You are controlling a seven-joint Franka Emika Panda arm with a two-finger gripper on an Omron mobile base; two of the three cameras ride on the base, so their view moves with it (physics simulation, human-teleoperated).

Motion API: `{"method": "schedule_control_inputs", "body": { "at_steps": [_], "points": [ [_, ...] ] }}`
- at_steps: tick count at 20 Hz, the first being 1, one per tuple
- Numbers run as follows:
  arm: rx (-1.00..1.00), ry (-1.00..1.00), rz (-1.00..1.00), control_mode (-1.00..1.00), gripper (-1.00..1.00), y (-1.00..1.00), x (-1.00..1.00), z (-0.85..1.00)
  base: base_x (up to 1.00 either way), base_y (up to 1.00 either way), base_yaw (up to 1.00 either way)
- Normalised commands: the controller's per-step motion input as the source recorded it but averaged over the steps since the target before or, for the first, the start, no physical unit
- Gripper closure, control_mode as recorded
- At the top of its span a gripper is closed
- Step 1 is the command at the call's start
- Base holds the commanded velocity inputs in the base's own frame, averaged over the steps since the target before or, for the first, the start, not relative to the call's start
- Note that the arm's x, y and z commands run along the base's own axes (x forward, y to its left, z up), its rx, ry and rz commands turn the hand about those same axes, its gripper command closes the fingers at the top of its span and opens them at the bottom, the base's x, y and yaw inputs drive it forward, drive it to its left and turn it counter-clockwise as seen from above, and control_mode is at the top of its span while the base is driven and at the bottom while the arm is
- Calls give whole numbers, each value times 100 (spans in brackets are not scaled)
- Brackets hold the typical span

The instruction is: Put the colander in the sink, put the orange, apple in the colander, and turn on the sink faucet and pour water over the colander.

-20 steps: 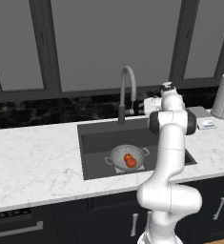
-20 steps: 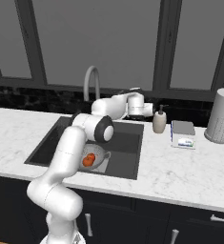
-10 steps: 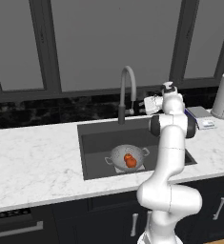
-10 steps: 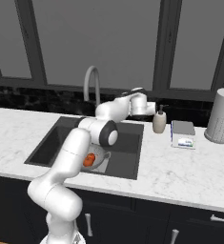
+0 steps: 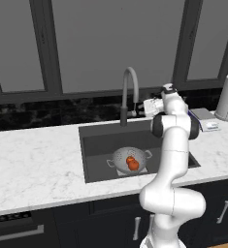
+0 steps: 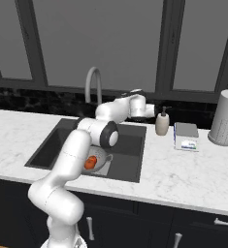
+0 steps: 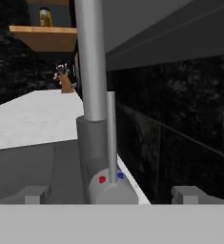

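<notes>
Gripper (image 7: 108, 193) open wide, levelled at base of tall grey gooseneck sink faucet (image 5: 129, 92); thin upright lever (image 7: 111, 133) stands between jaws, judged lined up for turning water on. Grey perforated metal colander (image 5: 128, 159) sits below gripper in dark rectangular sink (image 5: 93, 145), two orange-red fruits (image 5: 132, 162) inside. Beige soap bottle (image 6: 162, 122) behind gripper on white marble countertop (image 5: 33, 160), clear of approach. No obstruction seen.

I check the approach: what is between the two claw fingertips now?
In the hand view the sink faucet, its thin lever upright, stands between the open claw's fingertips.
</notes>
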Motion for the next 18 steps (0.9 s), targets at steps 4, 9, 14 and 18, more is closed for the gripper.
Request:
{"method": "schedule_control_inputs", "body": {
  "at_steps": [4,9,14,18],
  "points": [
    [0,0,1,-100,-100,33,0,4,0,0,0],
    [0,0,3,-100,-100,11,2,4,0,0,0],
    [5,1,0,-100,-100,11,20,0,0,0,0],
    [4,2,0,-100,-100,13,37,0,0,0,0]
  ]
}}
